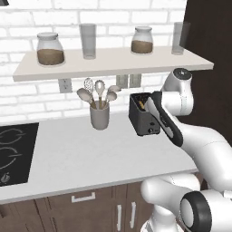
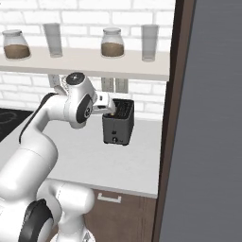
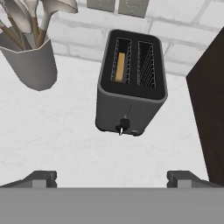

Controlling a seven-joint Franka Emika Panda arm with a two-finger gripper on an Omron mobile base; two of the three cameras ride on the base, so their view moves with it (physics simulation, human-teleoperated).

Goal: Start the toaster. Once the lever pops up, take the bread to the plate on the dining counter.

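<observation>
The toaster (image 3: 131, 87) stood on the white worktop (image 1: 90, 154), close to the brick wall, to the right of the grey utensil cup (image 1: 99, 115) and beside a dark cabinet panel (image 3: 210, 109). In the hand view we saw the bread (image 3: 120, 66) sitting edge-up in the left of the two slots, and the lever (image 3: 124, 126) low on the front face, pointing toward the camera. We could tell from these pictures that the lever was at the bottom of its travel.

The gripper (image 3: 111, 177) hovered above and in front of the toaster, jaws at full spread and holding nothing; the two fingertips (image 3: 41, 178) flanked the lower edge of the hand view, well apart from the appliance.

We judged the step in hand to be the wait for the lever to pop up, with the toaster already started. To do it well:

1. Keep both fingertips clear of the lever knob until it pops up.
2. Do not press inward, so the light toaster does not slide or tip toward the wall.
3. Keep clear of the cabinet panel on the right.

We could read no brand, label or writing on the toaster, the cup or the shelf jars (image 1: 50, 49).
</observation>
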